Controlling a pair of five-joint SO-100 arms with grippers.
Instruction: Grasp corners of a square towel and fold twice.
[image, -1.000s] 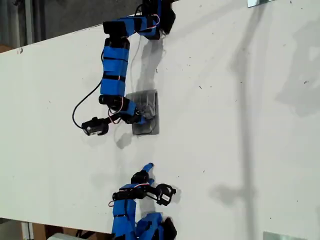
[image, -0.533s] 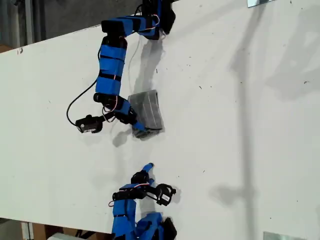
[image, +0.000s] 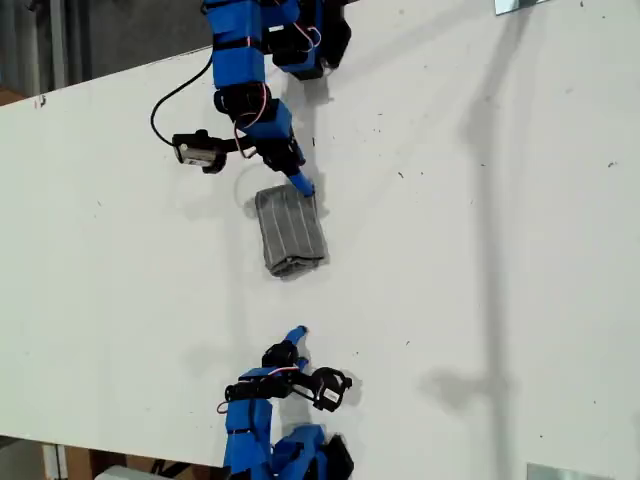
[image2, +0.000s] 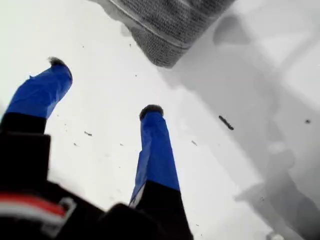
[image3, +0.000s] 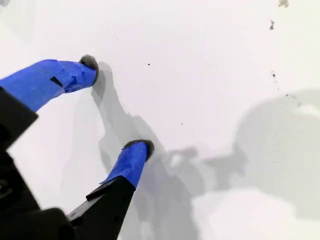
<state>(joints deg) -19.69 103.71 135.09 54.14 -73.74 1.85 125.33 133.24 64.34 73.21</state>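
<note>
Bare table (image: 480, 250) lies open all round the folded towel (image: 290, 231), between both arms.

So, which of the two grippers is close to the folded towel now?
My first gripper, at the exterior view's top: its open jaws hover just beside the towel. My second gripper sits apart over bare table.

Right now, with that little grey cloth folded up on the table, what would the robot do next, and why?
Probably pull my first gripper further back toward its base. Its jaws are open and empty, and the striped towel lies apart from them as a compact folded bundle. My second gripper hangs open over bare table.
</note>
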